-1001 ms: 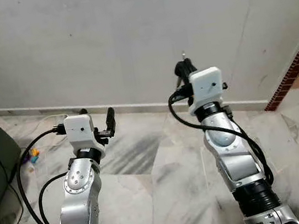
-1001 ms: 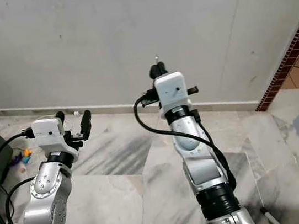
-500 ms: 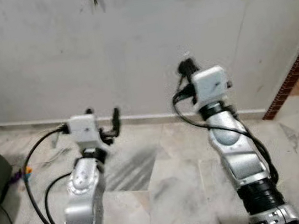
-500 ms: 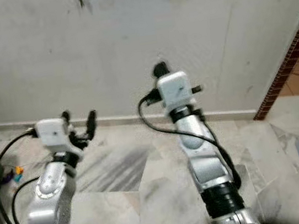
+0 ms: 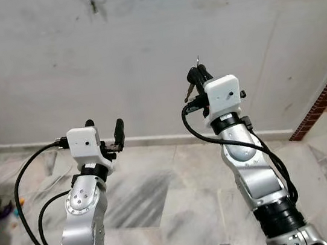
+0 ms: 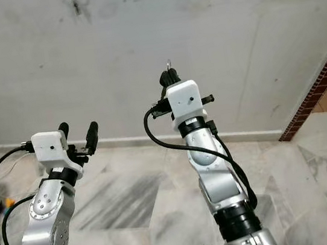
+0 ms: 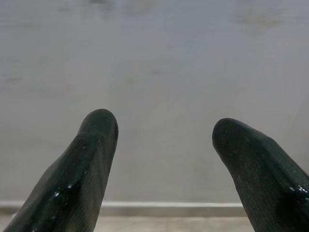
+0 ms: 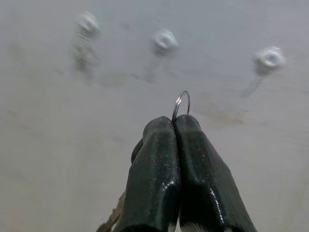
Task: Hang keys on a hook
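Two silver arms rise before a stained grey plaster wall (image 5: 50, 53). Right hand (image 8: 175, 121), its black fingers pinched together, grips a thin silver key ring (image 8: 182, 102) whose loop pokes above the fingertips, facing three blurred white wall hooks (image 8: 164, 39). Left hand (image 7: 161, 128) is spread wide, holding nothing.

No text, label, brand, number or sign is readable anywhere in these pictures.
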You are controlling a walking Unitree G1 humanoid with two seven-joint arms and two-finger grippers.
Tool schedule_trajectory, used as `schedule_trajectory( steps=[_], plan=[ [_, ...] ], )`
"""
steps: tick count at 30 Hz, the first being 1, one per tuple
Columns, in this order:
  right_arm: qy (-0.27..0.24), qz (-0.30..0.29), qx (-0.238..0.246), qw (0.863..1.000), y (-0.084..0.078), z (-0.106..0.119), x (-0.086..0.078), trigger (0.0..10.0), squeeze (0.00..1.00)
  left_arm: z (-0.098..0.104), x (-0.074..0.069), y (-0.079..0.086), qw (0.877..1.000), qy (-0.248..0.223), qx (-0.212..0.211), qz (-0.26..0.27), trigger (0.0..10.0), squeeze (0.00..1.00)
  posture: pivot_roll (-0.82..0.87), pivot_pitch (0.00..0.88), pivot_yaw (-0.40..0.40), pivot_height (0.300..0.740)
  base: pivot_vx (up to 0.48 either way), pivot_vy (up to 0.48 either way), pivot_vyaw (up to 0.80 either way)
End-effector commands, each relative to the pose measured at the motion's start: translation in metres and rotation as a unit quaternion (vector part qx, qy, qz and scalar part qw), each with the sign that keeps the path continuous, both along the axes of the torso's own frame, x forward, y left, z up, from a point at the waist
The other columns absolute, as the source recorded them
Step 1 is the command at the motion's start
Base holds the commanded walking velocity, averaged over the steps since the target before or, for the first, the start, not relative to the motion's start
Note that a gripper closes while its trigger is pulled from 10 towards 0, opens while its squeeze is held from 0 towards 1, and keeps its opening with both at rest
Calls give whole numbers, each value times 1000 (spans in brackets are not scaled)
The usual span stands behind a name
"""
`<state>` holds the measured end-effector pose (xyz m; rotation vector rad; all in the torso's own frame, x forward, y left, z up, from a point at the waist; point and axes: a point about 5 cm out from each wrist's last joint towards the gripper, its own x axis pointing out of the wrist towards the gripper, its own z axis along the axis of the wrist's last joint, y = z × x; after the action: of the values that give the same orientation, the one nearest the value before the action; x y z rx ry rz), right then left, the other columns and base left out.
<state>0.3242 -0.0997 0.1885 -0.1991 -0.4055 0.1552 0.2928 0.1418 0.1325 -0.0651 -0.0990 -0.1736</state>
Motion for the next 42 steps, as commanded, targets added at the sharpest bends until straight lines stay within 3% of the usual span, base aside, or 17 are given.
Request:
schedule_trajectory(
  steps=[1, 33, 42],
  plan=[
    [-11, 15, 7, 1000, 8, 6, -1, 10000, 0, 1, -2, 9, 1000, -2, 11, 12, 10000, 0, 31, 137, 31, 740, 424, 0, 0],
    [-4, 19, 5, 1000, 10, 2, -2, 10000, 0, -3, -3, 3, 1000, 6, 5, 5, 10000, 0, 31, 141, 29, 740, 398, 174, 0],
    [-5, 19, 5, 1000, 10, 2, -2, 10000, 0, -3, -3, 3, 1000, 7, 1, 6, 10000, 0, 31, 138, 31, 740, 450, 0, 0]
  ],
)
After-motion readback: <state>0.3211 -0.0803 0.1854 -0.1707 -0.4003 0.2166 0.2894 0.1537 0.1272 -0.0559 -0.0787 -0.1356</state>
